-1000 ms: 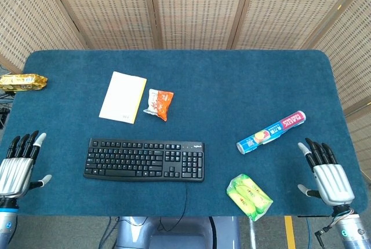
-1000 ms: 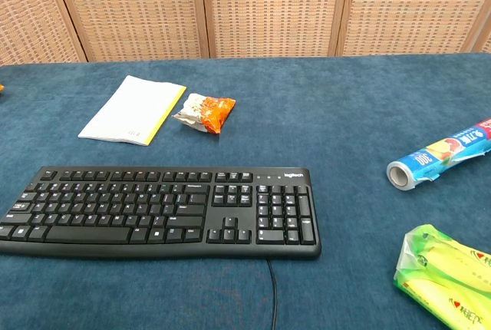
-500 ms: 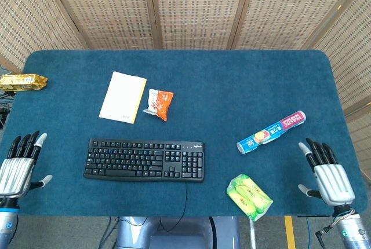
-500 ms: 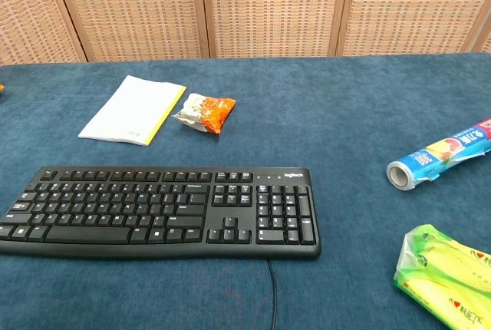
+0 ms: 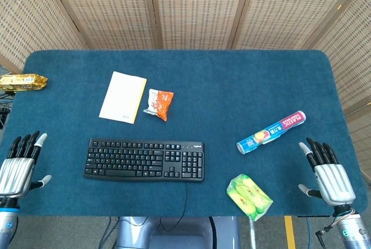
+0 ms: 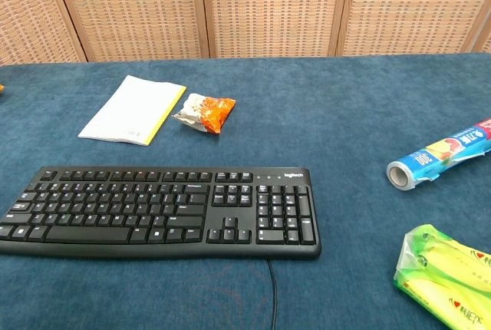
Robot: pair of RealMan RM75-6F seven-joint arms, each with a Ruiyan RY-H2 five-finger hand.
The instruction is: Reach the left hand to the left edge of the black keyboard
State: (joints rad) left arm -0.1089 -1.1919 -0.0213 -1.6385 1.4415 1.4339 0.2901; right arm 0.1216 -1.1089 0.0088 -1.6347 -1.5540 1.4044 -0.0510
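The black keyboard lies flat near the table's front edge, left of centre; the chest view shows it too. My left hand hovers at the front left corner of the table, fingers spread and empty, well to the left of the keyboard's left edge. At the front right corner my right hand is likewise spread with nothing in it. Neither hand appears in the chest view.
A white and yellow booklet and an orange snack packet lie behind the keyboard. A blue wrap roll and a green packet sit at the right. A yellow snack bar rests at the far left edge.
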